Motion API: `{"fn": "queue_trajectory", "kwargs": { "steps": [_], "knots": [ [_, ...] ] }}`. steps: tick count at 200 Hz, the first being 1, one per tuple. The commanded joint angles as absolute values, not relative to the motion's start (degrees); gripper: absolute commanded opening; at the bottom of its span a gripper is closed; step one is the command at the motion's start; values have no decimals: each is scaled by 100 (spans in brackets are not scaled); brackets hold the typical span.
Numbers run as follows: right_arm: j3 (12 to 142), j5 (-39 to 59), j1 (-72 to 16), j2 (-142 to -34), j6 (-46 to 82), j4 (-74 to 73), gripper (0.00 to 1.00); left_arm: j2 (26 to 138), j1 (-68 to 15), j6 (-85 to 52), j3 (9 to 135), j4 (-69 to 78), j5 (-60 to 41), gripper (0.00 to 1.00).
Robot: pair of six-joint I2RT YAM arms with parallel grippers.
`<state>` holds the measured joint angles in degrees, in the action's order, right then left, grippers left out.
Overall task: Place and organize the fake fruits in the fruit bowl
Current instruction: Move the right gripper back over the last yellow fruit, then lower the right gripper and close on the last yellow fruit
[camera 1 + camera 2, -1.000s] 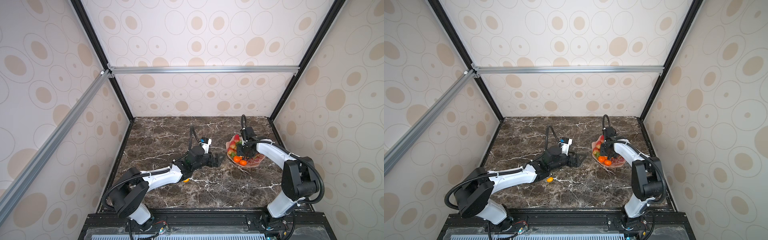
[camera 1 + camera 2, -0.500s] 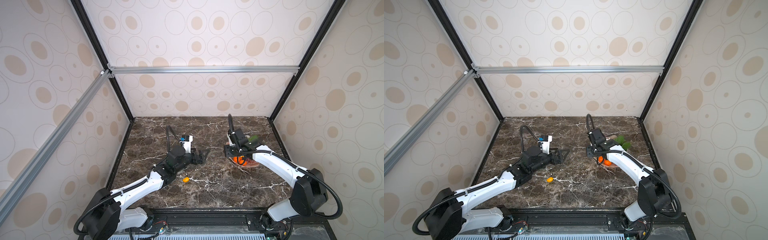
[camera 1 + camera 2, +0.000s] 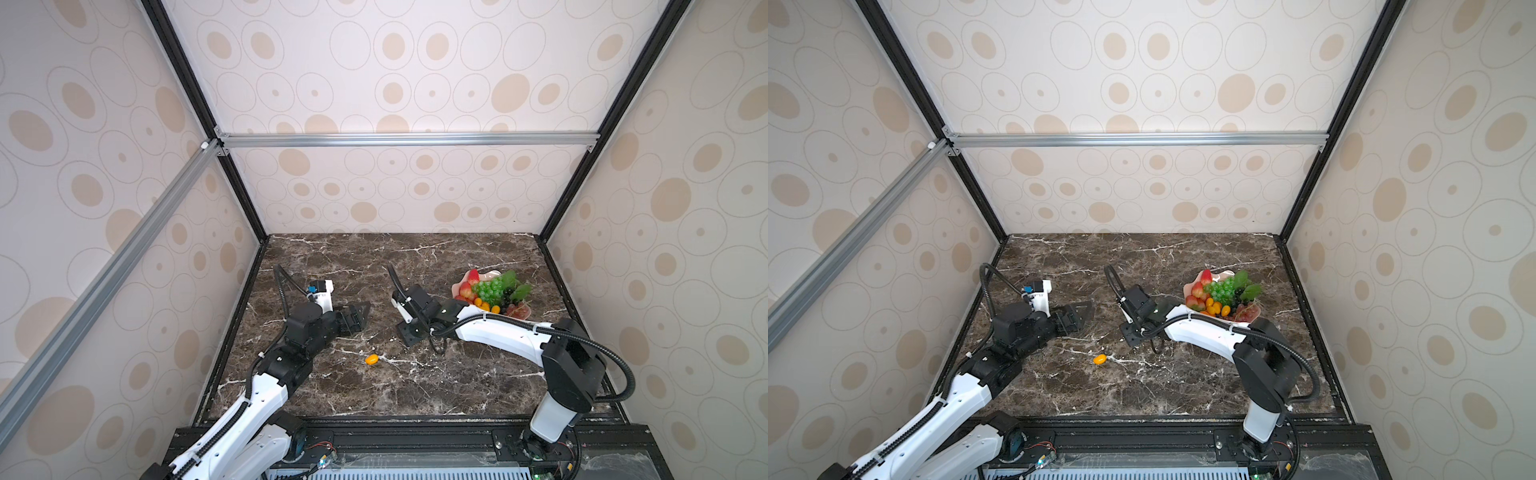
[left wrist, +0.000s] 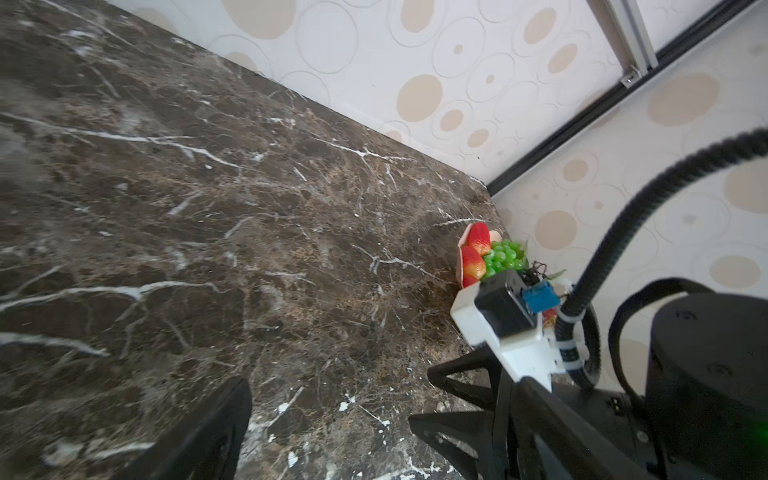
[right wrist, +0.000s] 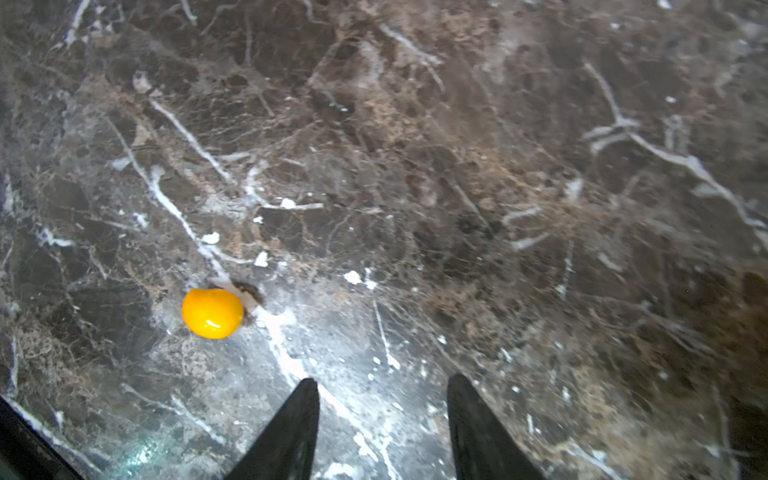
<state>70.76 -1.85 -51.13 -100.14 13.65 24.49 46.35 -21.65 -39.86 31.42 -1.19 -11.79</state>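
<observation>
The left jaws, at the end of the left arm (image 3: 266, 399), are spread as wide as they go and grip nothing. They lie low over the left middle of the desk (image 3: 415, 266) and point right. In the left wrist view two dark fingers show, wide apart, with bare marble beside them.

Right of them and nearer the front, a small yellow-orange oval fruit (image 3: 372, 359) lies alone on the desk, touching nothing, between the two arms in both top views (image 3: 1099, 359).

Further right and a little farther back, the right jaws, on the right arm (image 3: 498, 336), tip down toward the desk. They are parted about halfway and are empty. In the right wrist view their two black fingertips (image 5: 291, 432) frame bare marble, and the oval fruit (image 5: 212, 313) sits apart from them, off to one side.

At the far right stands the fruit bowl (image 3: 492, 274). It holds strawberries (image 3: 473, 277) on its left edge and green grapes (image 3: 492, 289) with leaves in the middle. Small orange fruits (image 3: 484, 305) lie nearer, and red grapes (image 3: 517, 309) are at its near right.
</observation>
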Motion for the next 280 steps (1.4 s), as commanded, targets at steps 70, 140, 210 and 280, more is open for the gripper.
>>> {"fn": "queue_trajectory", "kwargs": {
  "steps": [70,140,210,280],
  "knots": [
    [7663,606,-5775,-10849,735,1784,53,3961,-927,-4118,2878,-855,-2147,99],
    [8159,1172,-6022,-11453,-12,1805,53,3702,-27,-4034,2780,-1088,-2663,99],
    [8429,916,-6080,-11777,-522,2308,53,3635,242,-3984,2716,-1125,-2983,99],
    [8565,585,-6073,-11937,-874,2795,52,3687,315,-3968,2711,-1090,-3041,99]
  ]
}}
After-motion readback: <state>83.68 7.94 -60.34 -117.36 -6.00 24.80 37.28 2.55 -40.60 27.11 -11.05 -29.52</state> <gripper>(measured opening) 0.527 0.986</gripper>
